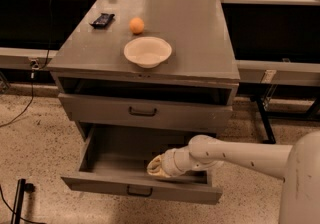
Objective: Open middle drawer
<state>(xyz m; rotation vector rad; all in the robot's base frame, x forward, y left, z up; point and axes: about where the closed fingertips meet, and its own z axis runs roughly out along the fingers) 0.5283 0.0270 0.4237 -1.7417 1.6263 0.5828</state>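
The middle drawer [100,184] is the second grey drawer of the cabinet. It stands pulled far out towards me, with its inside showing and its small dark bar handle [139,191] at the centre of its front. My gripper [155,167] is down inside this drawer, just behind the front wall and a little right of the handle. My white arm [235,157] reaches in from the right. The upper drawer [145,112] above it has a taller front and sits almost closed. The lowest drawer is hidden.
On the cabinet top [200,33] stand a white bowl [148,51], an orange [136,25] and a dark packet [102,19]. A cable [30,98] hangs at the left. Low dark shelving runs behind. The floor is speckled.
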